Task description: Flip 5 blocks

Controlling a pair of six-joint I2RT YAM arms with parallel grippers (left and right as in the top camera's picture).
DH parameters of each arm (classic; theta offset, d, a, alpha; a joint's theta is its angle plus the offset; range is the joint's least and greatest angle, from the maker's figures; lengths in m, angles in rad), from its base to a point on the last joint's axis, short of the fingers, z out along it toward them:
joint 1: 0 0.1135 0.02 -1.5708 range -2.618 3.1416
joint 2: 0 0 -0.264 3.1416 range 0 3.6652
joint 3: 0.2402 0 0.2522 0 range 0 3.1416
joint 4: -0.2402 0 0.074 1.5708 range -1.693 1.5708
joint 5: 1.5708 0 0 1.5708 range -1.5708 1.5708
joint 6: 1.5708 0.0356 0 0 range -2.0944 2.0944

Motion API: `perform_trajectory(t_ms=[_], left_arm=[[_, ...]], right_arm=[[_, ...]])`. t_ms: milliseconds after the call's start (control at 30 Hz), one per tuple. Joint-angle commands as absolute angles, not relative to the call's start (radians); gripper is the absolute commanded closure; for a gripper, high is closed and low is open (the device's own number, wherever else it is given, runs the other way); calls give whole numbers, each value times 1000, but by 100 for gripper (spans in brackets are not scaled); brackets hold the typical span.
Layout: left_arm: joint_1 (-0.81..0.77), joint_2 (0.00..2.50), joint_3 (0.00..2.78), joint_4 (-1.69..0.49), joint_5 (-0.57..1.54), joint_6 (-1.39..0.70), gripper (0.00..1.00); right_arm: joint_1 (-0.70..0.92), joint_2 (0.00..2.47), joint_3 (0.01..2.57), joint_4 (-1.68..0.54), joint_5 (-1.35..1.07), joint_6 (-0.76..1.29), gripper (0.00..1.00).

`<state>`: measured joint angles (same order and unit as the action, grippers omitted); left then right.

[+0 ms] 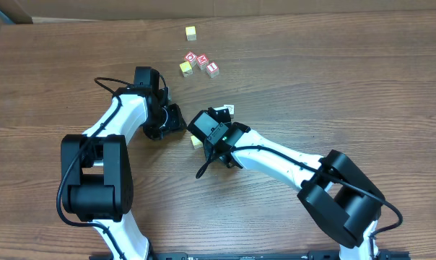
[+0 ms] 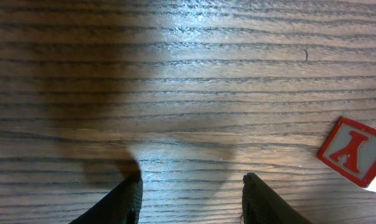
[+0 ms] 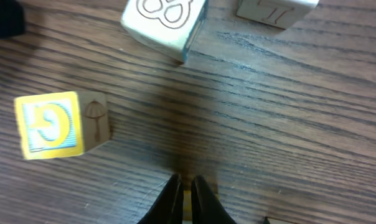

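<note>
Reach favours the right gripper [image 3: 187,190], jaws pinched nearly together on no block I can make out: the yellow G block [image 3: 48,124] lies ahead and to its left, a cream block [image 3: 166,22] farther ahead, while the left gripper [image 2: 191,193] gapes empty, only a red-letter cube [image 2: 353,152] off to its right.

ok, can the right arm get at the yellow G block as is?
Probably yes: yellow G block sits close to the right gripper, nothing between them; jaws shut, must open first.
</note>
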<state>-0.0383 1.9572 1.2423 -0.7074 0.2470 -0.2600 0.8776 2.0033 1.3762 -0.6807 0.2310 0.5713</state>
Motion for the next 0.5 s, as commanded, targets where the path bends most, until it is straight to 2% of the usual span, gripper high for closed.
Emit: perform_trajectory(t_ms=[0,167,467], left_arm=[[-34,1975,1211,-706,228,-270,54],[-34,1975,1211,-706,228,-270,54],[-34,1975,1211,-707,229,-270,54]], right_arm=[[881,1917,1410,-667,176,568,91],[897,1907,1409,-609,17,580,90],[935,1991,1409,-598,191,580,90]])
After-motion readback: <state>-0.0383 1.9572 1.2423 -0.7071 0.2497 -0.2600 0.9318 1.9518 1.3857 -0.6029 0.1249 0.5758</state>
